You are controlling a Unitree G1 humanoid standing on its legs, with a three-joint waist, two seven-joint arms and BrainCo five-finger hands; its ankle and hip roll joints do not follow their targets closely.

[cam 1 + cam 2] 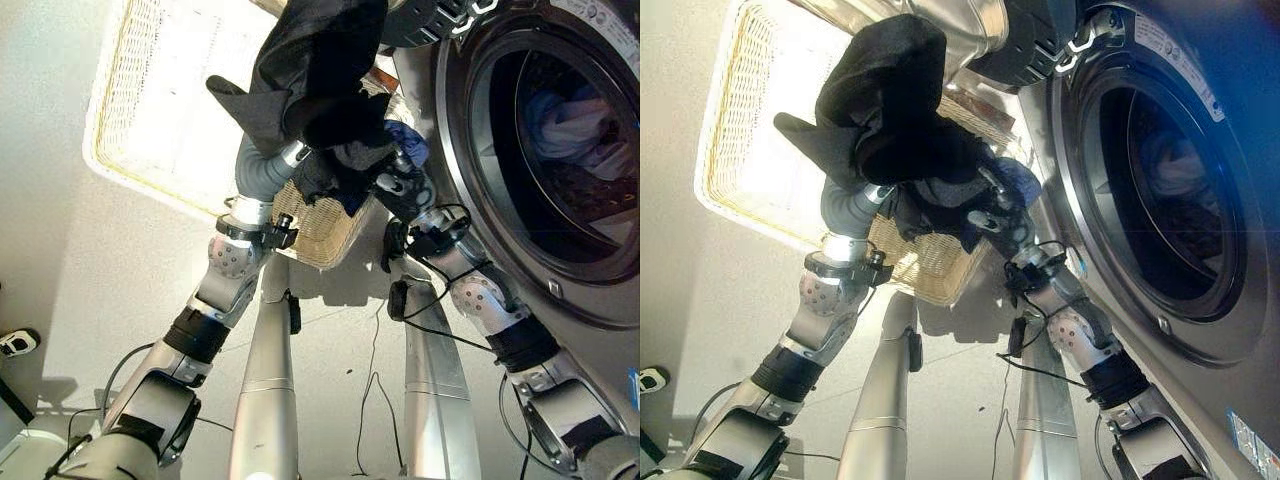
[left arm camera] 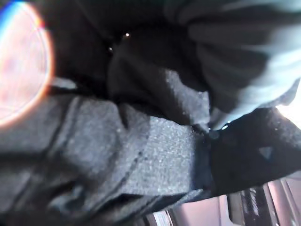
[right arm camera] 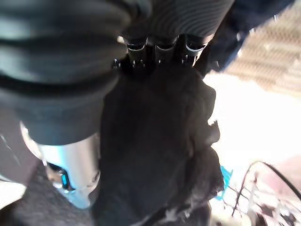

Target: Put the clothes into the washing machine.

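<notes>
While clothes already lie inside the washing machine's drum (image 1: 575, 150), the left eye view shows a black garment (image 1: 315, 75) bunched over the left hand (image 1: 300, 150) above the wicker basket (image 1: 320, 225), short of the door opening, with the right hand (image 1: 400, 185) at its lower folds. Seen from the left wrist, dark cloth hides the fingers, so their state cannot be told. From the right wrist, fingers (image 3: 157, 52) sink into the black cloth, grip unclear; by appearances, loading is partly done.
</notes>
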